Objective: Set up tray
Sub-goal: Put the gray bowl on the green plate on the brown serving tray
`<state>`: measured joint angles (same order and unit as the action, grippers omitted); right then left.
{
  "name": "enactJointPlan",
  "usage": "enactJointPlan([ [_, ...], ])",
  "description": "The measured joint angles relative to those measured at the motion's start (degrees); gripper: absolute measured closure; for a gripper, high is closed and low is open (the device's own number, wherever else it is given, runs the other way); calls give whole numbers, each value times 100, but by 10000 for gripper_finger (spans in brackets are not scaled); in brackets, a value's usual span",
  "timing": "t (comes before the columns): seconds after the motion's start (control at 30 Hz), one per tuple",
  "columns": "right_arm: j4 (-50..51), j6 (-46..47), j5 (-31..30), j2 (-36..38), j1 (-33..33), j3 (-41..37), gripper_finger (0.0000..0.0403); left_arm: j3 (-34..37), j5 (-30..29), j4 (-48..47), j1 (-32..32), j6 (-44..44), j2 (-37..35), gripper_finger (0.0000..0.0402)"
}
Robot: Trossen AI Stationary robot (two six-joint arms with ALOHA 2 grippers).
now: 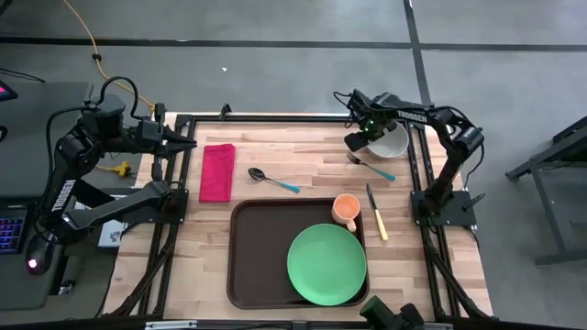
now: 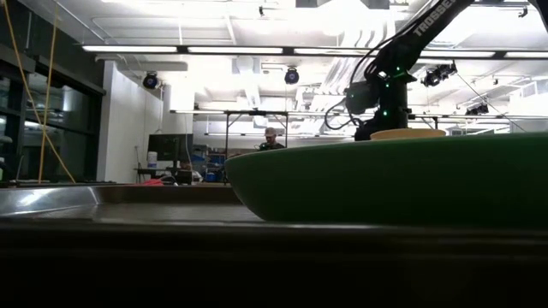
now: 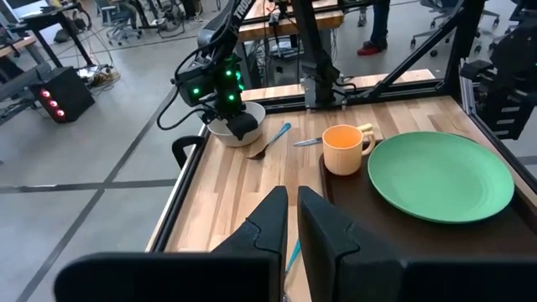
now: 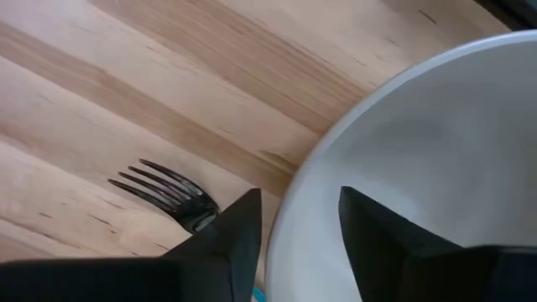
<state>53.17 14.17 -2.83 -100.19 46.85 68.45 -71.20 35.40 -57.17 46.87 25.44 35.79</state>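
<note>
The dark brown tray (image 1: 246, 266) lies at the table's near middle. A green plate (image 1: 326, 264) and an orange cup (image 1: 346, 211) rest on it. A white bowl (image 1: 394, 142) sits on the wood at the far right. My right gripper (image 4: 299, 205) points down over the bowl's left rim, open, with one finger on each side of it. A fork (image 1: 371, 166), a knife (image 1: 377, 213) and a spoon (image 1: 273, 180) lie flat on the wood. A red napkin (image 1: 217, 171) lies flat at the left. My left gripper (image 3: 294, 195) waits raised at the far left, slightly open and empty. My right gripper comes down from above astride the bowl's rim (image 4: 289, 197), one finger (image 4: 377, 243) inside the bowl and one (image 4: 226, 243) outside. White shows between the fingers, and I cannot tell whether either finger touches the rim. The bowl sits upright on the table.
The fork's tines (image 4: 164, 189) lie on the wood close beside the outer finger. Dark frame rails (image 1: 422, 174) run along the table's left and right edges. Bare wood (image 1: 303, 147) shows between the napkin and the bowl.
</note>
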Motion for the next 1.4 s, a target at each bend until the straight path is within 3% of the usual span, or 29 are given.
enactJointPlan([
  [0.57, -81, 104, 245, -297, -2, 2, 277, 0, 0, 0, 0, 0, 0, 339],
  [0.7, -77, 103, 266, -297, -2, 2, 305, 0, 0, 0, -1, 0, 0, 339],
  [0.93, -16, 36, 282, -282, -2, 2, 393, 0, 0, 0, 0, 0, 0, 339],
  [1.4, 338, -132, 449, 148, -100, 24, 402, 0, 7, 0, -1, 18, 0, 339],
])
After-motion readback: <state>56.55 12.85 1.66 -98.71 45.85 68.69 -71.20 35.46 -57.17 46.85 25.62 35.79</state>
